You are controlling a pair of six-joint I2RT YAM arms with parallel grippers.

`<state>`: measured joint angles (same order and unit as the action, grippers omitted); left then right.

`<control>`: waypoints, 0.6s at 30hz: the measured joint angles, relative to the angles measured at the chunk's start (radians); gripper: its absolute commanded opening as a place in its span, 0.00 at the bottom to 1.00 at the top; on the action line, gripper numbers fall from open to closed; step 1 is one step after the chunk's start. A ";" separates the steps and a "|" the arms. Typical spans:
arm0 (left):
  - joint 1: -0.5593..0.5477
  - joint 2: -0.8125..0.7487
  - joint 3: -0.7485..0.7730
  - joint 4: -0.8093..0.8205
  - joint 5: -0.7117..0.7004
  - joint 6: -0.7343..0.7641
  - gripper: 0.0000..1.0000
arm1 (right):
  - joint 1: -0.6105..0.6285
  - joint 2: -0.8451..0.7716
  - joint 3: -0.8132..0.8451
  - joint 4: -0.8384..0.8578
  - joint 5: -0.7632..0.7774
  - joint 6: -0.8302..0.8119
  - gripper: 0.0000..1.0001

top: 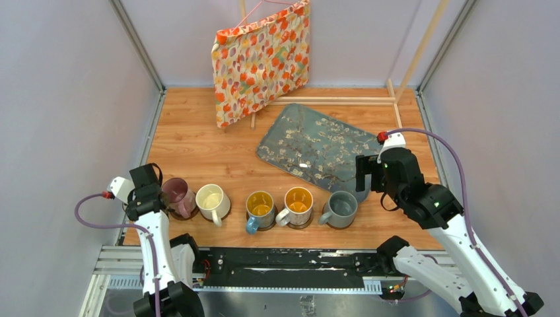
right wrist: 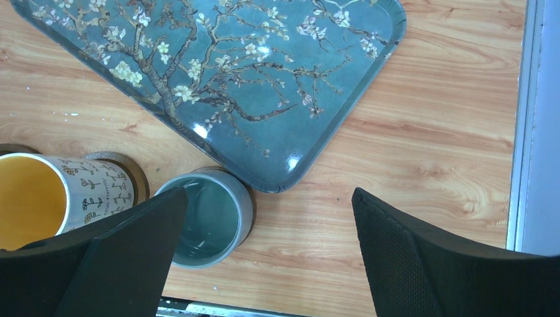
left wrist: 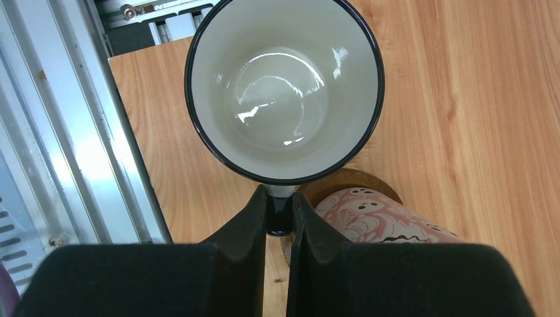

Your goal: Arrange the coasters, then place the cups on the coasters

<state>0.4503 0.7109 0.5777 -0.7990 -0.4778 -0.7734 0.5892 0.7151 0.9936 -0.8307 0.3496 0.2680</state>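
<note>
Left wrist view: left pincer point(left wrist: 279, 198) clenched on handle of white cup point(left wrist: 284, 86), just beside pink cup point(left wrist: 376, 214). Right pincer point(right wrist: 269, 198) released.

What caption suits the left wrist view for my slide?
Left gripper shut on the handle of the dark-rimmed white mug, near the pink mug on its coaster.

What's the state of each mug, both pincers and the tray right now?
White dark-rimmed mug, upright, held by its handle.
Left pincer, shut on that handle.
Pink mug, upright on a coaster.
Cream mug, upright, empty.
Blue-handled mug, upright, empty.
Yellow-inside white mug, upright, empty.
Grey mug, upright, empty.
Right pincer, open, holding nothing.
Tray, lying flat on the table.
</note>
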 measured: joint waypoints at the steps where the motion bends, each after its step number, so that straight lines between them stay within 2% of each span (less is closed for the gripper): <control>1: 0.000 0.000 0.000 -0.001 0.000 -0.002 0.00 | 0.000 0.000 0.000 0.000 0.000 0.000 1.00; 17: 0.000 0.000 0.006 -0.013 -0.005 -0.023 0.00 | 0.008 -0.006 0.000 0.000 0.006 0.000 1.00; 18: 0.000 0.000 0.006 -0.014 -0.005 -0.024 0.02 | 0.010 -0.006 0.000 0.000 0.008 0.000 1.00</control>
<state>0.4503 0.7109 0.5835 -0.8127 -0.4828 -0.7971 0.5987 0.7094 0.9936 -0.8307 0.3576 0.2676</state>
